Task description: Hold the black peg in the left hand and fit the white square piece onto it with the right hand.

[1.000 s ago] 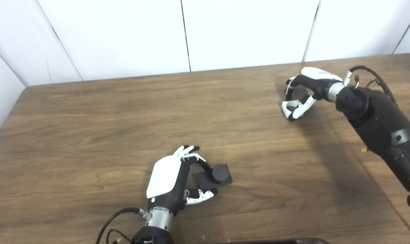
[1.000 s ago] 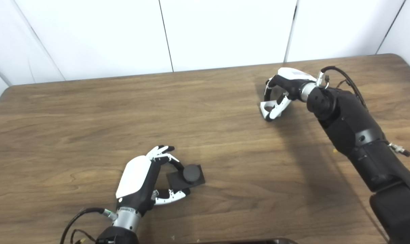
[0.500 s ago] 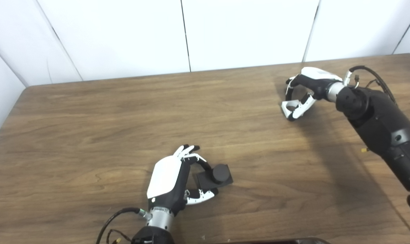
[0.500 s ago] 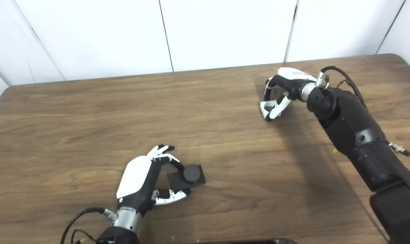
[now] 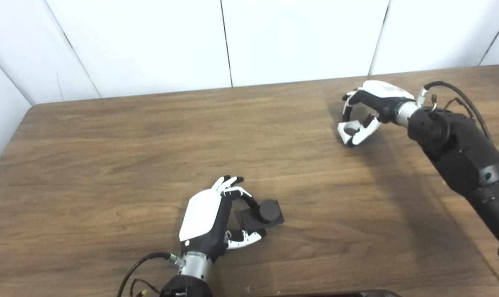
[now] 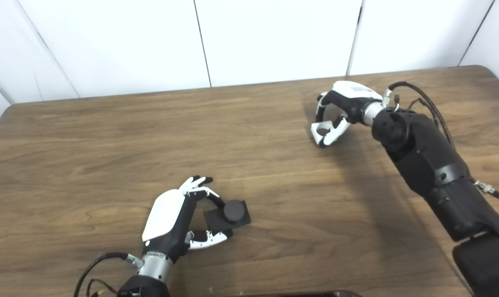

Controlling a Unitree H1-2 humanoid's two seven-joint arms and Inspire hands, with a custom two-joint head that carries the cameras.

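Left hand [image 5: 208, 218] fingers are cupping black round peg w/ square base [image 5: 261, 215] on tabletop; right hand [image 5: 367, 108] is pinching white square piece [image 5: 348, 131]. Next: carry it over, align.

The left hand [image 5: 210, 218] comes in low on a short reach, its white back turned up and to the left, fingers [image 5: 229, 183] curled round to the right over the thumb [image 5: 243, 239], closed on an object. The right arm [image 6: 431, 165] stretches far forward, wrist bent, and the right hand [image 6: 336, 109] arches downward with fingers hooked toward the thumb, pinching something small.
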